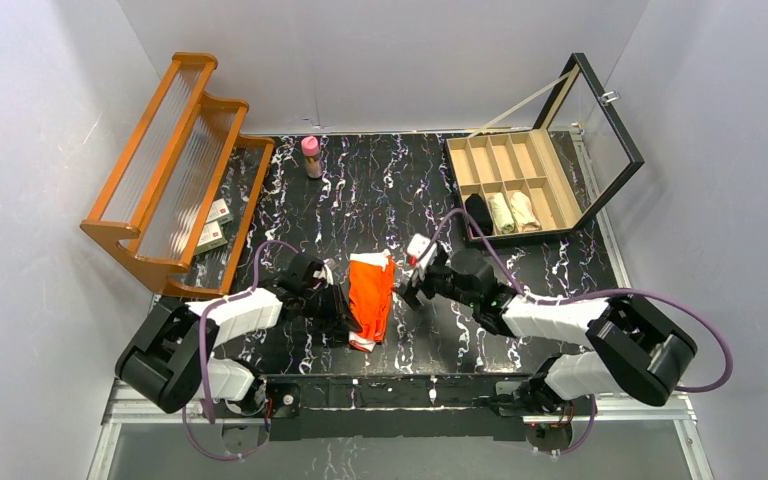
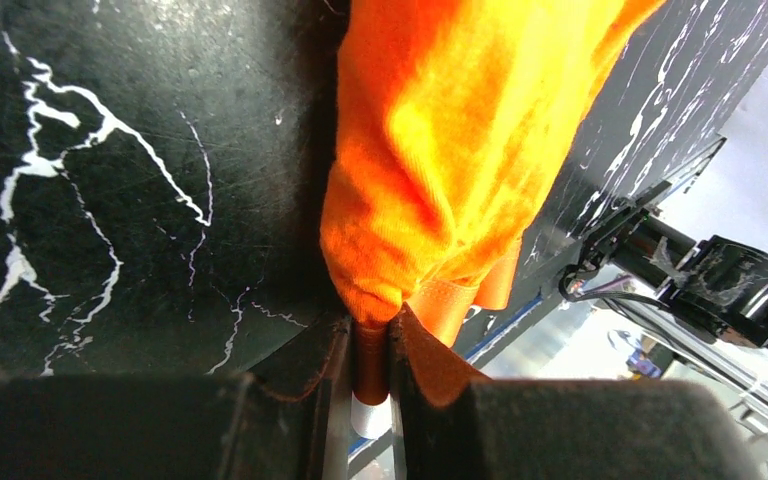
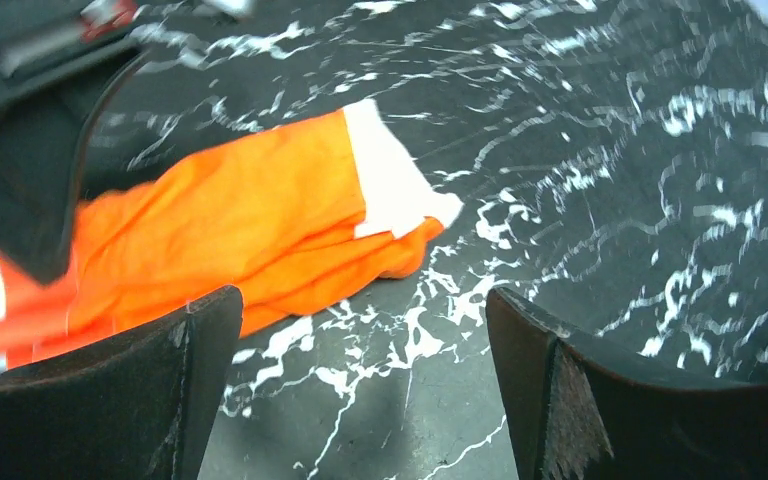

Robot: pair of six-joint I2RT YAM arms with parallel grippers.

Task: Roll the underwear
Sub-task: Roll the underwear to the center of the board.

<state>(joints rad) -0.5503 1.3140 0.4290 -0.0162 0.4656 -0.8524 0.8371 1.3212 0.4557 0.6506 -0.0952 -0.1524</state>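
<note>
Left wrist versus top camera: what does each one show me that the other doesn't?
Only left wrist: the left fingers pinched shut on a fold of the orange underwear. Only top: the divided box holding rolled cloths, the wooden rack, the bottle. Both: the orange underwear lying on the black marbled table.

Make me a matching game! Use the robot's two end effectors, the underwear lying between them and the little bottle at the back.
Things:
1 left end effector
2 right end effector
3 underwear
4 bottle

Colour or state:
A pink cap
B open, holding nothing
C orange with white trim
D shut on the cloth

Pairs: 1-D, 2-B, 3-C, 4-A
</note>
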